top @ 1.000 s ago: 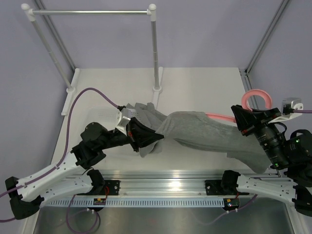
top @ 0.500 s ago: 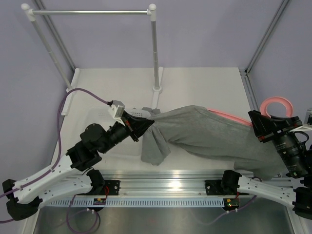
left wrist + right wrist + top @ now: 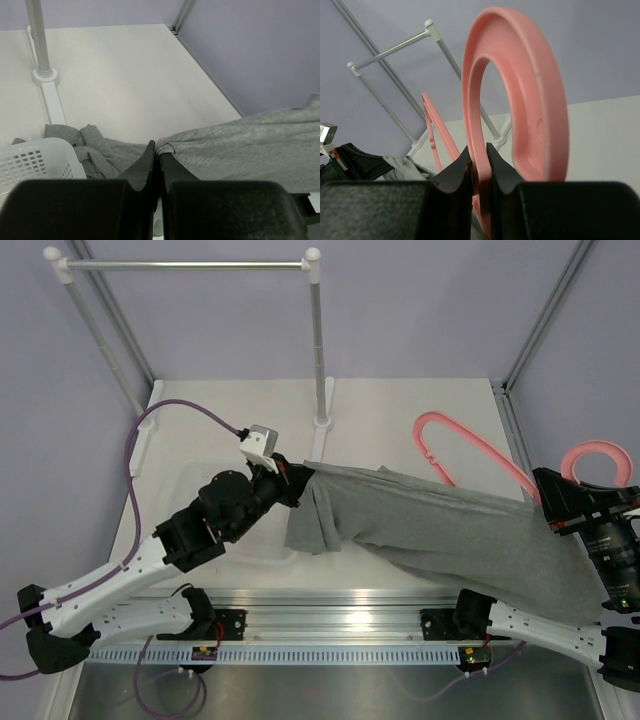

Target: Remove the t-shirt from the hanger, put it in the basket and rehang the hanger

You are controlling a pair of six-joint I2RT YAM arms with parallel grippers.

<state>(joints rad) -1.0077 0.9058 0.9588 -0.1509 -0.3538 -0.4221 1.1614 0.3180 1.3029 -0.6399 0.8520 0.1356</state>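
Gripping the t-shirt (image 3: 440,525), your left jaws sit leftward along its long axis; right jaws clamp the hanger (image 3: 545,100).

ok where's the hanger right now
In the top view the hanger sits far right: its hook is clamped in the right gripper, and one pink arm shows beyond the far edge of the t-shirt.

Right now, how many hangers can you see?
1. The pink hanger: its hook is clamped in the right gripper at the right, its frame partly poking out of the grey t-shirt. None hangs on the rail; the t-shirt could hide another.
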